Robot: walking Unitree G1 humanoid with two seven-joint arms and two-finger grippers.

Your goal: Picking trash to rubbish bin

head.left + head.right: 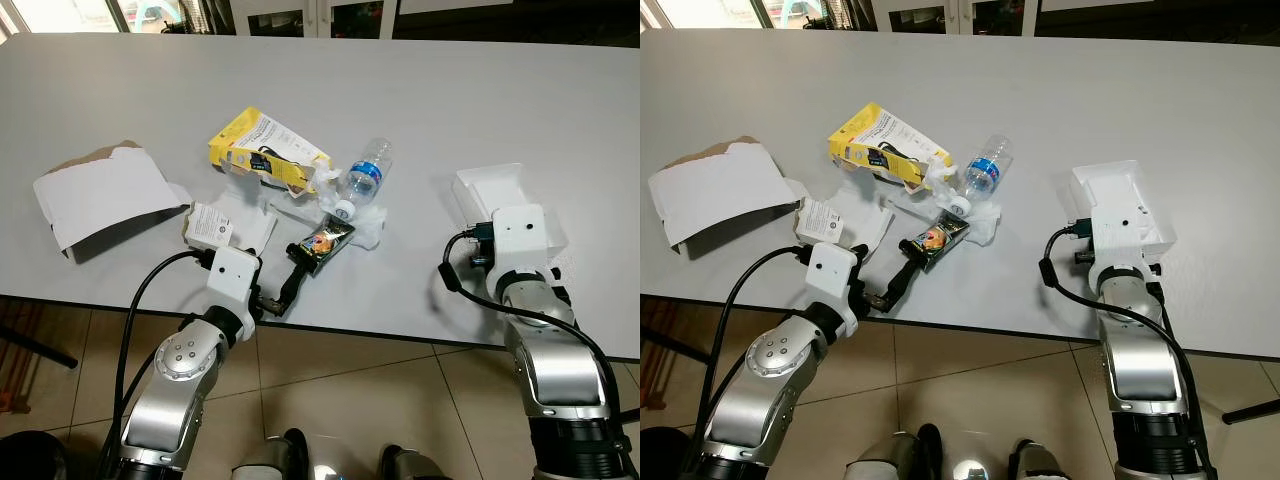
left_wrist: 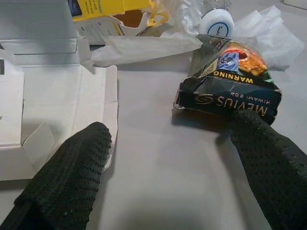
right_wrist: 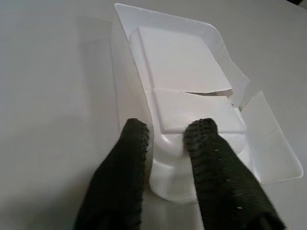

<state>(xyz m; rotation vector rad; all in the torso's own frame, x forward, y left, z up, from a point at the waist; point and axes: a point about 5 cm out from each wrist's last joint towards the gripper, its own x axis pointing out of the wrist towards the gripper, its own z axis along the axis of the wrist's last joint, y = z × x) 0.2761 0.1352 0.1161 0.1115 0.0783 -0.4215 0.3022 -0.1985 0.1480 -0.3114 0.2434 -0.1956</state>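
Barely begun: all trash on table (image 1: 120, 90). Left gripper (image 2: 177, 158) spread wide, one finger touching cigarette pack (image 2: 230, 86) near bottle (image 1: 365, 172). Right gripper (image 3: 165, 132) straddling white tray (image 3: 177, 72) rim. No bin yet reached.

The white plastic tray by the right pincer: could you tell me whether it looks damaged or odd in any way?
Yes. The white plastic tray is cracked across its middle, with a piece of its side splayed outward. The right pincer straddles its near rim on the grey table.
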